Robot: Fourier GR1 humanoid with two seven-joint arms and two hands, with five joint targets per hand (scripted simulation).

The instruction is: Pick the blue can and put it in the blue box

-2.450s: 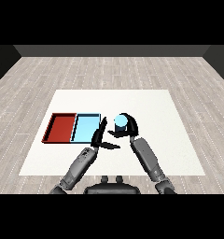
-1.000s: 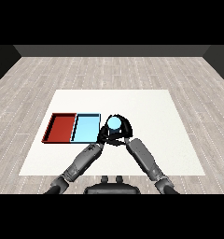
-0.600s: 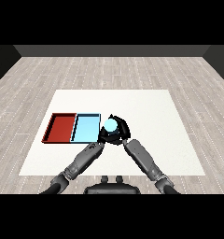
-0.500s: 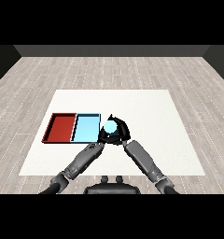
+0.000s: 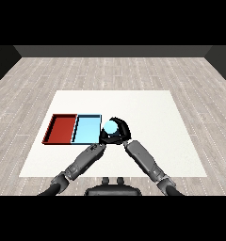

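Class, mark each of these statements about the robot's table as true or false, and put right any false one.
1. The blue can lies inside the red tray. False: the right hand holds it, just right of the light blue tray.
2. The right hand's fingers curl round the can. True.
3. The red tray lies right of the light blue tray. False: it lies to its left.
4. Both trays rest on the white table. True.

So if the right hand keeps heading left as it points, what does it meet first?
Likely the blue tray: the right hand, curled round the can, sits just beside its right rim. Height above the rim is unclear.
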